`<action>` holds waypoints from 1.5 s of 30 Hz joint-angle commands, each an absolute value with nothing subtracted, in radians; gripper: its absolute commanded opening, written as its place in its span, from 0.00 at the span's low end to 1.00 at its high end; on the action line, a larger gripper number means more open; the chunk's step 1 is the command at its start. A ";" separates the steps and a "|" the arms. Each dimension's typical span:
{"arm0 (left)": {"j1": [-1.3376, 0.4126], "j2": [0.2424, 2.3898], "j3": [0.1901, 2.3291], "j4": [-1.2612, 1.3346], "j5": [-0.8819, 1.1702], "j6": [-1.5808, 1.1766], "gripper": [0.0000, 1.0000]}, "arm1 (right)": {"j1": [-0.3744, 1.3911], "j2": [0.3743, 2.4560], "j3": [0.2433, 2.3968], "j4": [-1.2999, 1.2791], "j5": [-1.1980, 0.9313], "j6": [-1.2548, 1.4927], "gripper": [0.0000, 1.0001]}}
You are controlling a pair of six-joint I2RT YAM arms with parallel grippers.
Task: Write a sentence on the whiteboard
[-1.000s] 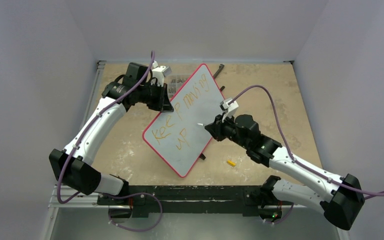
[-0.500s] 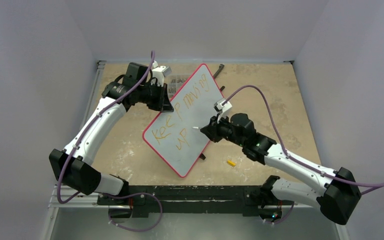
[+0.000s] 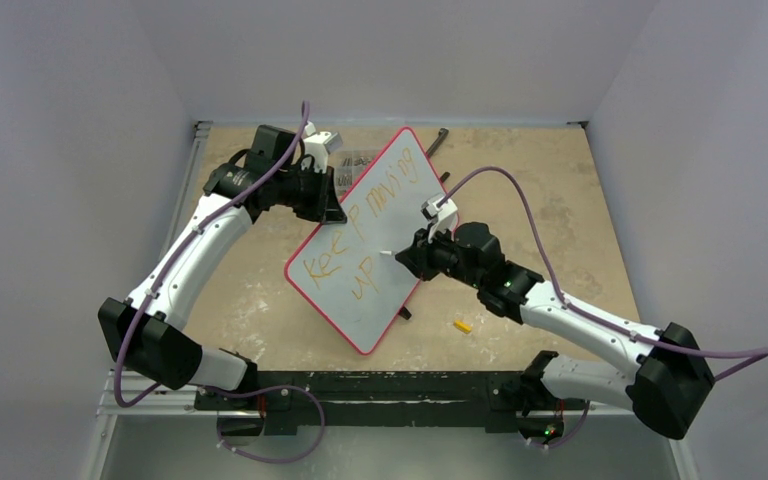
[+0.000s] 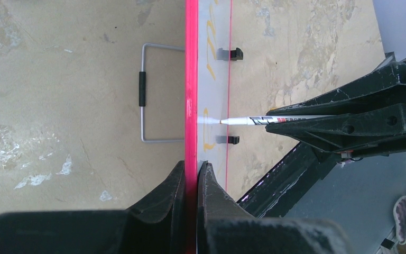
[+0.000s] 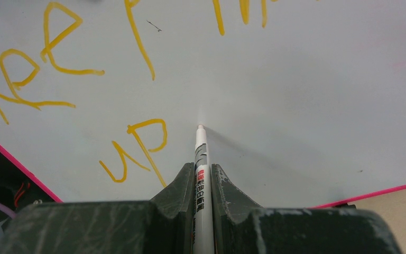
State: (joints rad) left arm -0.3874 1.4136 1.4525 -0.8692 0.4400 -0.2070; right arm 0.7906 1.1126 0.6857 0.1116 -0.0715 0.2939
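The whiteboard [image 3: 405, 215] stands tilted on the table, red-framed, with the sentence [image 3: 326, 263] in orange: "Keep moving" and below it "up" [image 5: 137, 145]. My left gripper [image 3: 335, 205] is shut on the board's red frame [image 4: 191, 79], one finger on each side, as the left wrist view shows [image 4: 191, 165]. My right gripper [image 3: 415, 255] is shut on a slim white marker [image 5: 201, 153]. Its tip points at the bare surface just right of "up". I cannot tell whether the tip touches the board. In the left wrist view the marker [image 4: 254, 120] meets the board side-on.
A small yellow cap [image 3: 462, 325] lies on the table near the right arm. A black tool [image 3: 438, 142] lies at the back. A wire loop [image 4: 144, 95] sits behind the board. Black feet [image 4: 230, 53] stick out from the board's face side.
My right arm has carried the marker leftward across the board, so its tip is now closer to "up". The left arm and the board have not moved.
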 commanded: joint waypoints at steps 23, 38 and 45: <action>-0.385 1.401 1.451 -0.842 0.317 -0.129 0.00 | 0.789 1.101 0.607 0.100 -0.005 0.324 0.00; -0.385 1.397 1.450 -0.842 0.316 -0.127 0.00 | 0.788 1.130 0.677 0.078 0.027 0.313 0.00; -0.385 1.396 1.450 -0.842 0.318 -0.128 0.00 | 0.788 1.171 0.783 0.050 0.052 0.278 0.00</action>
